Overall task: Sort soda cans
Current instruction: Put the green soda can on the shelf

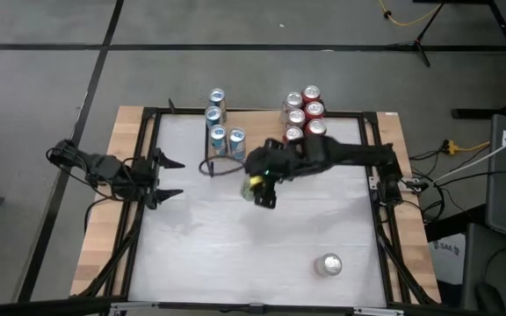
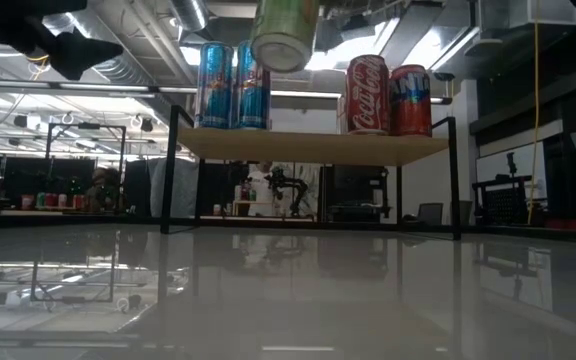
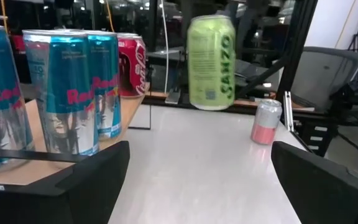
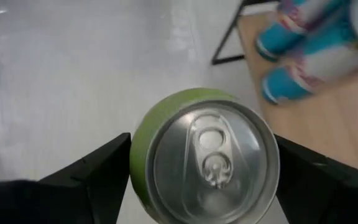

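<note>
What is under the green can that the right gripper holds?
Only bare white table shows under the green can, which the right gripper holds in the air. The spot straight below it is covered in the high view.

Both arms are dark and jointed, each pincer (image 1: 167, 180) ending in pointed black fingers (image 3: 98, 180).

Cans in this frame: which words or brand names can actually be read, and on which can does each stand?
"SANZO": on the green can held up in the right pincer.
"Coca-Cola": on the red can on the shelf.
"Red", cut off: on the light blue cans.
The print on the neighbouring red can and the lone can on the table: too blurred.
</note>
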Robot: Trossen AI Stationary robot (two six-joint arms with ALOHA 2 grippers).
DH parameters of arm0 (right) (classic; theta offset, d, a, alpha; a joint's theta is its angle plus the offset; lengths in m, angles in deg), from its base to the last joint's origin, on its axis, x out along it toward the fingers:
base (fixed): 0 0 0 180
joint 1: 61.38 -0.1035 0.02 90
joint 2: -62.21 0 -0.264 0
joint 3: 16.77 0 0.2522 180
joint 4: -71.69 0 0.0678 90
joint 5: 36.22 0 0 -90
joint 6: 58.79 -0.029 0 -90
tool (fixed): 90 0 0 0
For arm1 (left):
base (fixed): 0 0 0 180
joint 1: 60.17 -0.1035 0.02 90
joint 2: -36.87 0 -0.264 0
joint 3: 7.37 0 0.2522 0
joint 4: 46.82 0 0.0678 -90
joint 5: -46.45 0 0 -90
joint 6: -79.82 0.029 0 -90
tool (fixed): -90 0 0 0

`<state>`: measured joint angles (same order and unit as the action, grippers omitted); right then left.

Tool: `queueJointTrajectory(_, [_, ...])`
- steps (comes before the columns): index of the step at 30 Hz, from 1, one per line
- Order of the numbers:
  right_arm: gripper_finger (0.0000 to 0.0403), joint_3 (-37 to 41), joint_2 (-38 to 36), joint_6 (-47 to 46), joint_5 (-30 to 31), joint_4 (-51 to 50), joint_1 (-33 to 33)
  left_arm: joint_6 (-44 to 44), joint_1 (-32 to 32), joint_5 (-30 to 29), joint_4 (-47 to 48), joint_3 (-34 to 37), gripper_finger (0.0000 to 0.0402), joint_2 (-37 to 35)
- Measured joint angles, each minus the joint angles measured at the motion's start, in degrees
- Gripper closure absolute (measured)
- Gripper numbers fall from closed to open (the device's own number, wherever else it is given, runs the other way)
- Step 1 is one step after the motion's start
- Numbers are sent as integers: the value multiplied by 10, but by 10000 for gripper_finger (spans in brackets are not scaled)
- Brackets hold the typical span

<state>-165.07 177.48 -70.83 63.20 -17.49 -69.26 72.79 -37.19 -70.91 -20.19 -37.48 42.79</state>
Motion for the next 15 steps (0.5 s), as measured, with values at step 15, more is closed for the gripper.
queueJointTrajectory(15, [80, 5, -43, 32, -19, -50, 112, 19, -35, 3, -120, 107, 15, -28])
